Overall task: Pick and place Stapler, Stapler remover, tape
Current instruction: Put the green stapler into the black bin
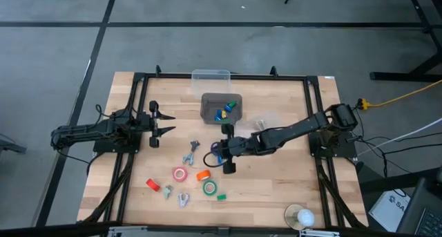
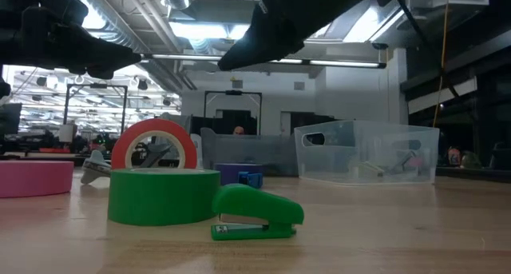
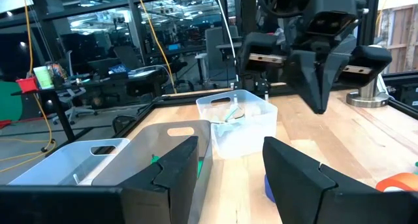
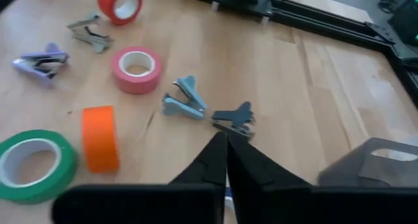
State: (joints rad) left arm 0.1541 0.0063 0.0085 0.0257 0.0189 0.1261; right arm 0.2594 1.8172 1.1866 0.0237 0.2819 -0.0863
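Tape rolls lie flat or stand on edge on the near part of the table: pink (image 1: 180,174), orange (image 1: 203,175), green (image 1: 209,188) and red (image 1: 152,185). A green stapler (image 1: 222,196) sits beside the green roll (image 2: 164,196). Several staple removers lie among them, one blue-grey (image 4: 185,100) and one dark (image 4: 235,117). My right gripper (image 1: 219,150) hangs shut above the table's middle, over a small blue thing (image 2: 239,174), and touches nothing. My left gripper (image 1: 168,123) waits open at the left side.
A grey bin (image 1: 207,116) holding small blue, green and yellow pieces stands just beyond the right gripper. A clear bin (image 1: 210,76) sits at the far edge and another clear bin (image 2: 367,150) toward the right. A white-topped post on a round base stands near the front right corner.
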